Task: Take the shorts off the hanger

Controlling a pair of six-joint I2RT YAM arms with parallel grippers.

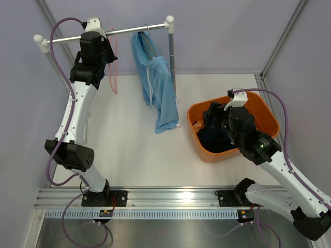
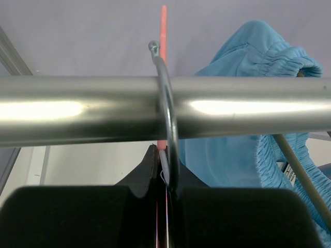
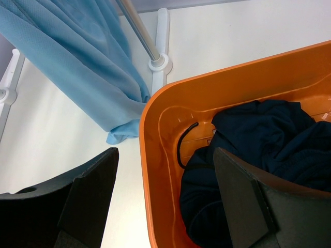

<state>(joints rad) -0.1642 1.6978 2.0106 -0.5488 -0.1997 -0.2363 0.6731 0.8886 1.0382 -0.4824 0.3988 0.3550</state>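
Observation:
The light sky blue shorts (image 1: 158, 88) (image 2: 243, 67) hang limp from a hanger on the silver rail (image 1: 129, 32) (image 2: 77, 111), their hem reaching the table (image 3: 77, 57). The dark navy shorts (image 1: 214, 137) (image 3: 258, 134) lie bunched in the orange bin (image 1: 199, 111) (image 3: 155, 155). My left gripper (image 1: 106, 49) (image 2: 164, 155) is up at the rail, shut on the neck of an empty pink hanger (image 1: 114, 72) whose metal hook (image 2: 168, 103) loops over the rail. Over the bin's near-left rim, my right gripper (image 1: 212, 116) (image 3: 164, 155) stands open, holding nothing.
The rack's right post (image 1: 172, 57) rises between the blue shorts and the bin, with its white foot (image 3: 160, 62) on the table. A black cord (image 3: 182, 144) curls inside the bin. Grey walls close in behind and at both sides.

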